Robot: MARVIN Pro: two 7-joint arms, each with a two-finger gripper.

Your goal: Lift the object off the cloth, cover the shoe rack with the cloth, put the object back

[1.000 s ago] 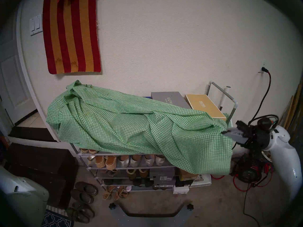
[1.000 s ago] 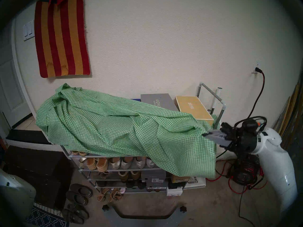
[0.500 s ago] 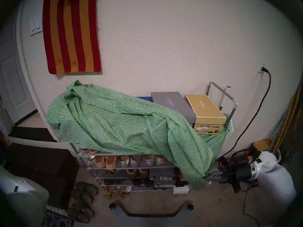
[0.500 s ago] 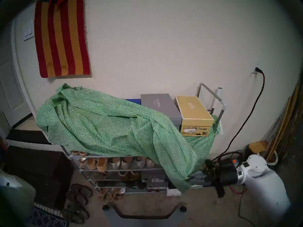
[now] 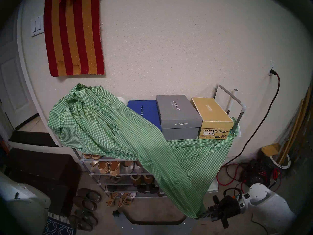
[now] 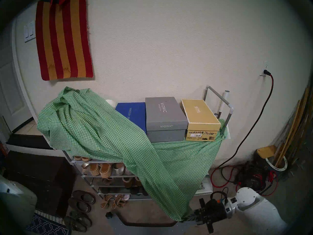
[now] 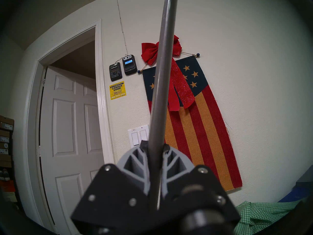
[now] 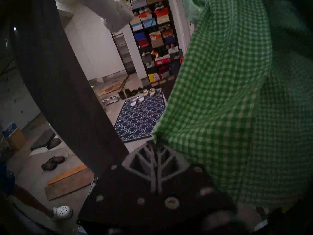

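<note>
Right gripper (image 5: 202, 216) low at near right of the wide grey-tube shoe rack with white plastic joints (image 5: 240, 110), fingers clenched on a corner of the thin green-and-white check gingham cloth (image 5: 118, 132); wrist view shows fabric bunched over the closed grey fingers (image 8: 157, 163). Cloth runs diagonally from far left top of rack down to that pinched corner near the floor, heaped on the left half. Blue shoebox (image 5: 144, 110) is still partly under the cloth; grey Vionic shoebox (image 5: 177, 116) and tan shoebox (image 5: 211, 114) on the top shelf stand uncovered, a strip of cloth lying in front of them. Left gripper (image 7: 156, 146) only in its wrist view, fingers grasping the long slim grey shoehorn-like bar (image 7: 162, 77), held up in front of the wall, clear of the cloth.

Step in hand, judged: spreading cloth over rack. To do well: keep the corner pinched, carry it up and to the far right over the boxes, not down, so fabric clears box edges and the raised side rail; pull smooth, avoid dragging boxes; keep bar held away until cloth lies flat
</note>
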